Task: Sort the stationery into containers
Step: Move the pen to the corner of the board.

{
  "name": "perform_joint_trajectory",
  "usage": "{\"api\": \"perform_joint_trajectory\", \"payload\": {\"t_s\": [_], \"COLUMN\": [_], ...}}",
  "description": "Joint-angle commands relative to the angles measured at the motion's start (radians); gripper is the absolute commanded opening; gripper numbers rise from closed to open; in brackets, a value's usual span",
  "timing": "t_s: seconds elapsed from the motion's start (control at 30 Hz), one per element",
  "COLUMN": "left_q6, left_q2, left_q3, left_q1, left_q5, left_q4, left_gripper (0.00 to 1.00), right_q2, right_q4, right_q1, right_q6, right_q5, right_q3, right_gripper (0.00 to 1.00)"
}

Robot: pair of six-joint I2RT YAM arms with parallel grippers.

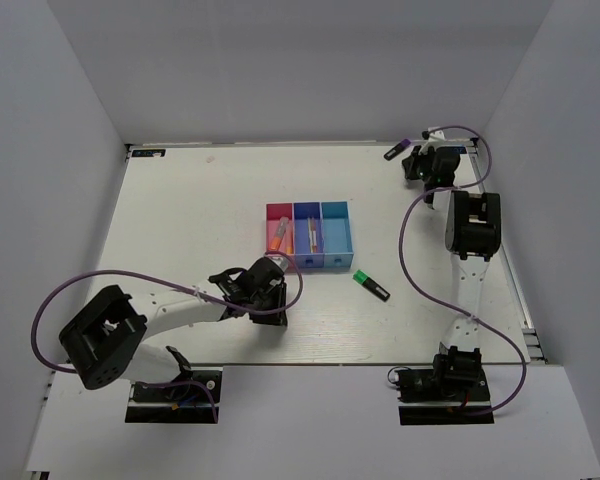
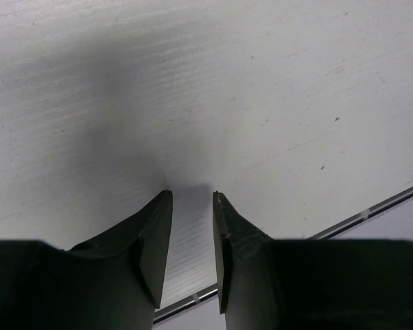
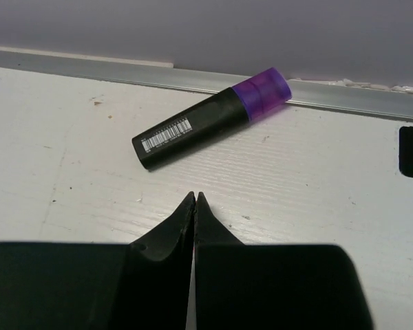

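The three joined bins stand mid-table: pink-red, dark blue, light blue. An orange highlighter lies in the pink-red bin and a thin stick in the dark blue one. A green-black highlighter lies on the table right of the bins. A purple-black highlighter lies by the far rail. My right gripper is shut and empty, its tips just short of it. My left gripper is slightly open and empty, low over bare table in front of the pink-red bin.
A metal rail runs along the far edge behind the purple-black highlighter, with the wall just beyond. Purple cables loop beside both arms. The table's edge strip shows at the lower right of the left wrist view.
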Motion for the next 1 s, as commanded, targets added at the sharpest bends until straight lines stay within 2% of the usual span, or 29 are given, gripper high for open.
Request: {"api": "perform_joint_trajectory", "payload": {"t_s": [0.0,0.13,0.23,0.4,0.53,0.97], "left_q6": [-0.002,-0.002,0.004,0.018,0.027,0.024], "left_q2": [-0.047,-0.052,-0.041,-0.009,0.013,0.042], "left_q3": [-0.006,0.0,0.012,0.044,0.058,0.068], "left_q1": [-0.014,-0.019,-0.016,-0.017,-0.011,0.012], "left_q5": [-0.029,-0.032,-0.034,-0.035,-0.029,-0.008], "left_q4": [-0.018,-0.02,-0.023,-0.041,-0.05,-0.052], "left_gripper": [0.41,0.41,0.41,0.41,0.41,0.41], "right_q2": [-0.087,-0.078,-0.049,0.103,0.205,0.31], "right_q4": [0.048,0.041,0.013,-0.031,-0.054,-0.034], "right_q1": [-0.004,0.0,0.01,0.019,0.026,0.049], "right_q6": [-0.012,0.025,0.032,0.022,0.007,-0.008], "right_q5": [-0.014,-0.01,-0.002,0.046,0.047,0.035], "right_q3": [-0.021,0.04,0.147,0.396,0.532,0.622], "right_gripper": [0.0,0.0,0.0,0.0,0.0,0.0]}}
